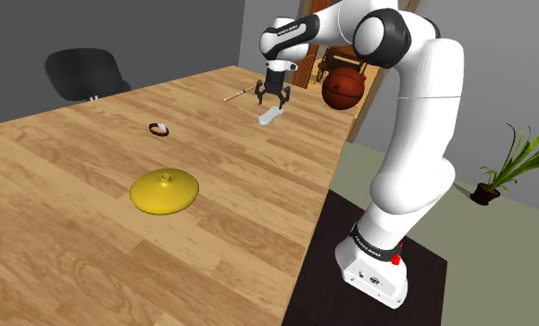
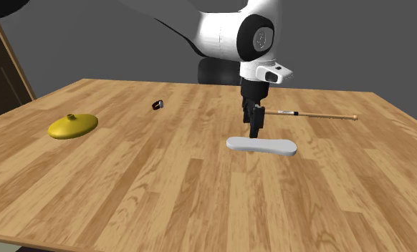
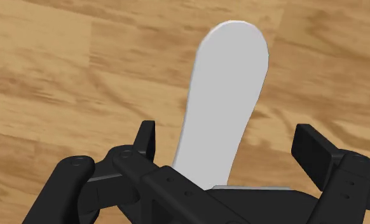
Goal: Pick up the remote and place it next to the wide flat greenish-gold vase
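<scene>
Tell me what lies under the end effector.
A pale grey remote lies on the wooden table, untouched, below the open end effector. Its near end is covered by the end effector itself.

White arm [image 1: 416, 111], dark joints [image 1: 394, 37], black fingers [image 3: 145, 137]

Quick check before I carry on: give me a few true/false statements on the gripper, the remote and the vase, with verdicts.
1. The gripper is open and sits just above the pale grey remote. True.
2. The remote is lifted off the wooden table. False: it lies flat on the table, and the fingers are not clasping it.
3. The remote rests right beside the flat yellow-gold vase. False: the vase sits far across the table, towards the second exterior view's left.
4. A thin stick lies on the table behind the remote in the second exterior view. True.
</scene>
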{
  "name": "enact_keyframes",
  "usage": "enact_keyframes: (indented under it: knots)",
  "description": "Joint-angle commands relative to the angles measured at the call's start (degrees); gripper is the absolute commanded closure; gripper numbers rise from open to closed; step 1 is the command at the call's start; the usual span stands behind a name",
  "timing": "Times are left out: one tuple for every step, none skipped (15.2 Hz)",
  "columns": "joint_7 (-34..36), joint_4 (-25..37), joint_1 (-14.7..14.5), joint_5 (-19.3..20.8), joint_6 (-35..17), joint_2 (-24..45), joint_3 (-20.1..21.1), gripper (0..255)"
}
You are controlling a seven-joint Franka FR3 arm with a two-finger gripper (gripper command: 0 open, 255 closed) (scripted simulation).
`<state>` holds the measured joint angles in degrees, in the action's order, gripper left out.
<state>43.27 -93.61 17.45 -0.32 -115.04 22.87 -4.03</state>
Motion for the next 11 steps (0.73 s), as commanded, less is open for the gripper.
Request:
enact_keyframes:
  knots:
    - [1.66,3.59,1.1,-0.86,-0.37,3.33,-0.92,0]
    - [2.5,5.48,1.65,-1.31,-0.36,4.93,-1.34,0]
    - [2.54,5.56,1.68,-1.32,-0.36,4.99,-1.34,0]
    - [2.53,5.15,1.68,-1.34,-1.01,5.24,-1.33,0]
    - [2.51,4.75,1.69,-1.37,-1.66,5.49,-1.32,0]
    - [2.49,4.4,1.71,-1.4,-2.29,5.77,-1.3,0]
    - [2.47,4.02,1.72,-1.43,-2.94,6.03,-1.29,0]
    - [2.45,3.7,1.73,-1.46,-3.56,6.34,-1.28,0]
    - [2.44,3.38,1.75,-1.49,-4.18,6.64,-1.26,0]
    - [2.41,2.9,1.77,-1.54,-5.16,7.14,-1.24,0]
    - [2.41,2.88,1.77,-1.54,-5.16,7.12,-1.24,0]
